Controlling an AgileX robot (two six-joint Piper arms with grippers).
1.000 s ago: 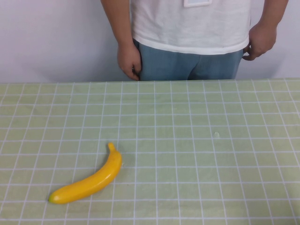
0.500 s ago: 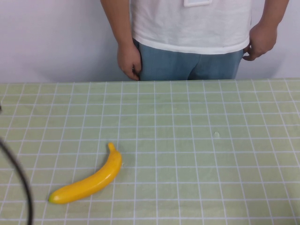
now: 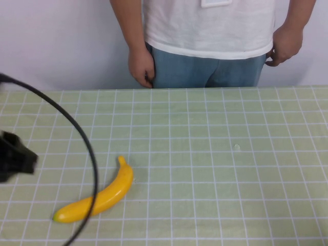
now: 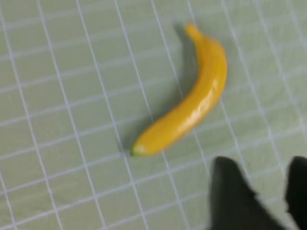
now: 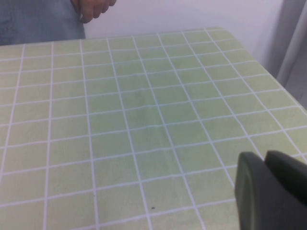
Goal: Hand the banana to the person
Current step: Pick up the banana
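The yellow banana lies on the green grid table at the front left, stem pointing away from me. In the left wrist view the banana lies flat, apart from the fingers. My left gripper hangs at the left edge, left of the banana and above it. Its jaws are open and empty. The person, in a white T-shirt and blue jeans, stands behind the far edge with arms down. My right gripper is shut and empty over the table's right part, outside the high view.
A black cable arcs from the left edge over the table and crosses in front of the banana. The table's right edge and a grey curtain show in the right wrist view. The person's hand hangs by the far edge.
My left arm has come into view from the left, and its cable has swung further over the table. The banana and the person have not moved.
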